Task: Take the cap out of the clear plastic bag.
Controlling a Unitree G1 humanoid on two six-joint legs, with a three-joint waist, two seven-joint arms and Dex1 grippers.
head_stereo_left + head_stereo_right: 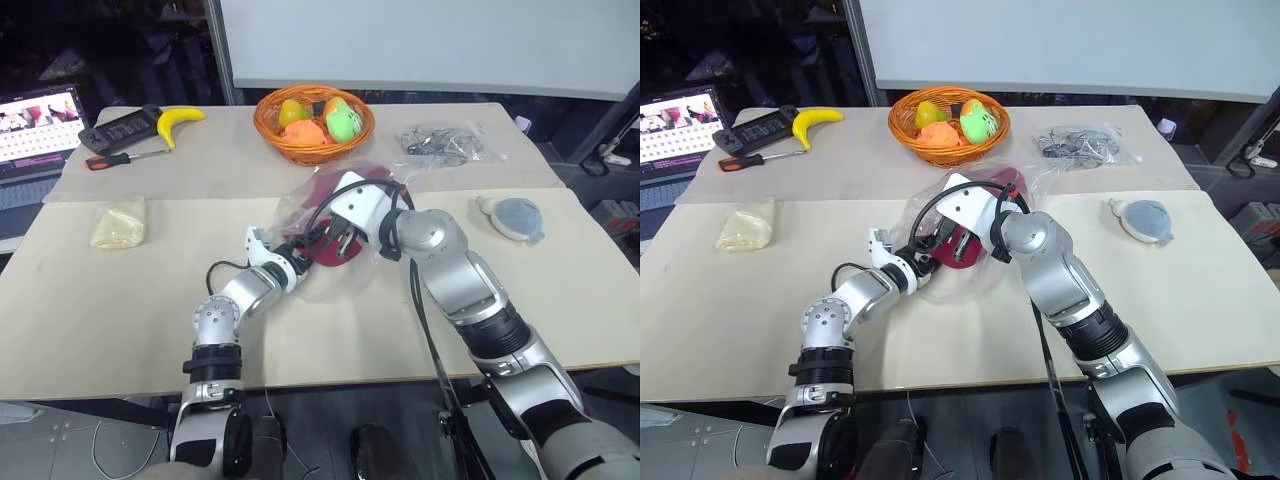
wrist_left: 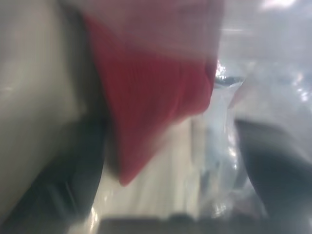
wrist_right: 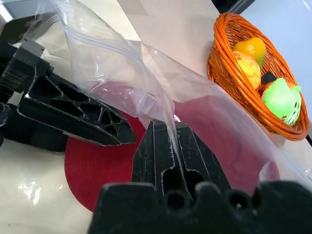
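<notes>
— Between the left gripper's two black fingers, what do you make out?

— They stand apart, and the brim of the cap hangs in the gap between them, nearer one finger than the other, with crinkled plastic against the far one. Nothing is pinched yet, as far as I can judge.

— And the cap as a whole?

— It is inside the clear plastic bag, brim toward the bag's mouth, crown deeper in, just beyond the left fingertips.

— What about the right gripper?

— Its fingers are pressed together on a fold of the bag's upper edge, holding that film up above the cap. The left fingers sit just below and beside them, at the mouth.

— So which step is this?

— I'd say the reach-in: bag held open by the right, left lining up on the brim.

— What does the next move call for?

— Closing the left fingers on cloth only, not on the film beside it, then drawing the cap out while the right holds the bag fast.
</notes>
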